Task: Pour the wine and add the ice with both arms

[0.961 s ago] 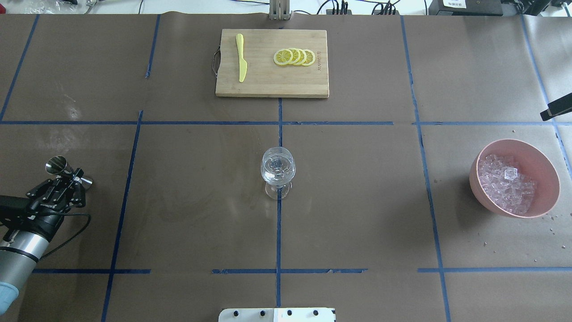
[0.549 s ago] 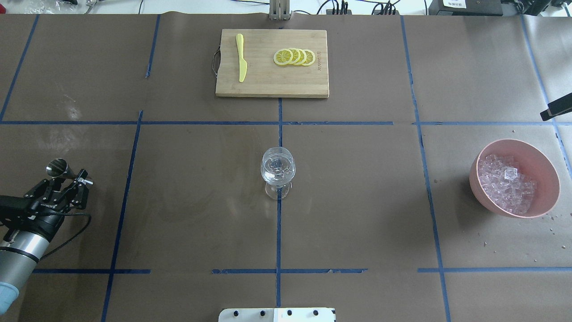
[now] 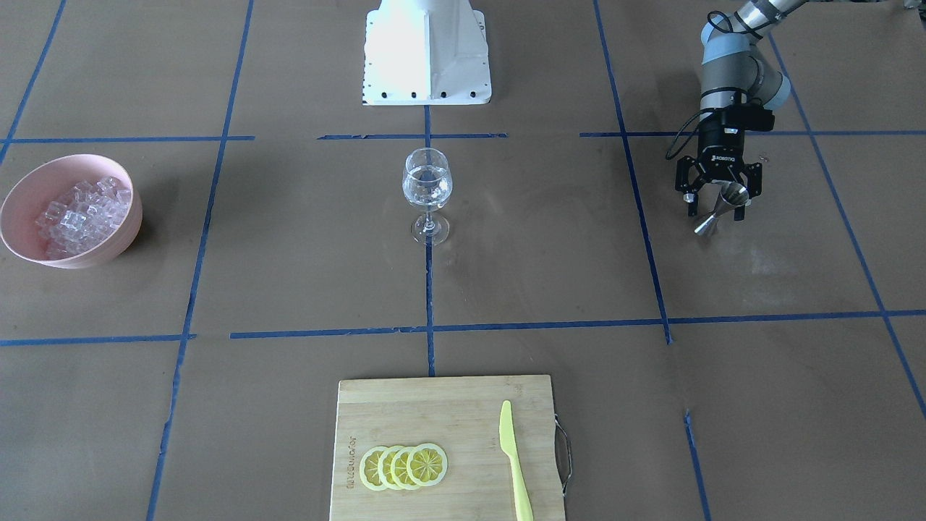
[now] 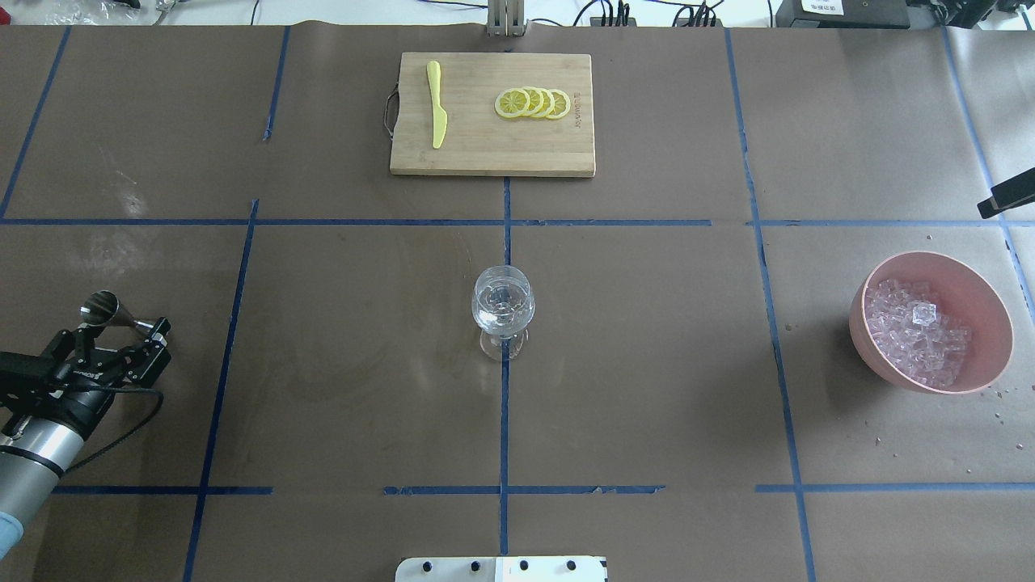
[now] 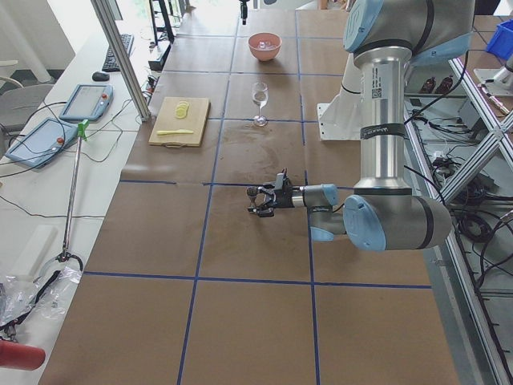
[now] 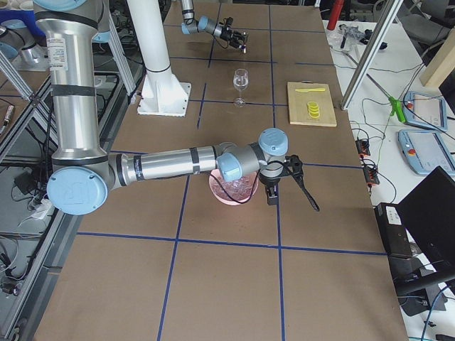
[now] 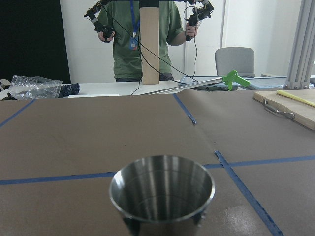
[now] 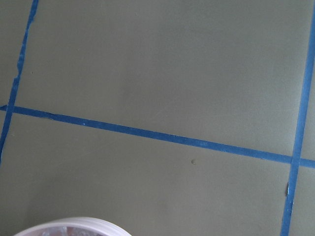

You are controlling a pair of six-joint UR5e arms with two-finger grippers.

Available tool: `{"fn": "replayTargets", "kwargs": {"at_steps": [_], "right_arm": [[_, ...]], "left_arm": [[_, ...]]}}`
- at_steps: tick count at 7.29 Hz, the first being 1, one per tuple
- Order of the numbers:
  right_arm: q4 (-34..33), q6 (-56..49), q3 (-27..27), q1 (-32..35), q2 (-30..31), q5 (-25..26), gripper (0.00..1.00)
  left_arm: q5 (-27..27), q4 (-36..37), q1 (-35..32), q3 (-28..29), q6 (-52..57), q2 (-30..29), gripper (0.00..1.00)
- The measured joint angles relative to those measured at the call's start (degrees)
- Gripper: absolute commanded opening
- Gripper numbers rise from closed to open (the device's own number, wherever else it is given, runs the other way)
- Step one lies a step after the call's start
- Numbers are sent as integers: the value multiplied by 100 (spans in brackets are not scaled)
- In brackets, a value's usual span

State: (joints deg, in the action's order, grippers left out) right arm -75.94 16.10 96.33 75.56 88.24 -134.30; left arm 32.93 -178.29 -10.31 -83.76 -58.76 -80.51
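My left gripper (image 4: 125,327) is opening around a steel jigger (image 4: 103,307) at the table's left side, with it tilted just above the paper. It shows in the front view (image 3: 716,210) too. The jigger's empty cup fills the left wrist view (image 7: 162,194). A wine glass (image 4: 502,307) with clear liquid stands at the table's centre. A pink bowl (image 4: 982,283) of ice (image 4: 914,335) sits at the right. My right gripper (image 6: 281,181) hovers by the bowl's far side with nothing in it. It is wide open.
A wooden cutting board (image 4: 485,153) at the far centre carries a yellow knife (image 4: 437,105) and several lemon slices (image 4: 534,103). My right gripper's black fingertip (image 4: 1007,198) pokes in at the right edge. Small ice chips (image 4: 999,416) lie near the bowl. The white pedestal (image 3: 427,51) stands at the robot's side.
My left gripper has turned a little and shifted slightly toward the robot, with the jigger still in it. The glass, bowl and board have not moved.
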Motion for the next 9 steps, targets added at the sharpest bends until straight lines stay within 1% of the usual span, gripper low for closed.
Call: {"fn": "replayTargets", "kwargs": {"at_steps": [1, 3, 4, 5, 7, 8, 9], "right_arm": [[0, 6, 2, -11, 0, -2, 100], [5, 130, 46, -77, 0, -22, 100], [11, 336, 132, -136, 0, -39, 100], [22, 668, 287, -266, 14, -38, 100], [30, 1180, 635, -561, 88, 3, 100], [32, 1295, 827, -691, 211, 8, 100], [34, 1350, 1038, -852, 439, 13, 100]], "left_arm": [[302, -5, -6, -213, 204, 208, 95], [1156, -10, -16, -689, 488, 800, 95], [1638, -11, -29, -809, 599, 1084, 99], [2162, -28, -52, -868, 804, 1384, 99], [2916, -77, -83, -893, 1127, 1803, 100], [3231, -180, -98, -821, 1170, 1974, 100], [3620, -476, -231, -602, 1184, 2085, 100]]}}
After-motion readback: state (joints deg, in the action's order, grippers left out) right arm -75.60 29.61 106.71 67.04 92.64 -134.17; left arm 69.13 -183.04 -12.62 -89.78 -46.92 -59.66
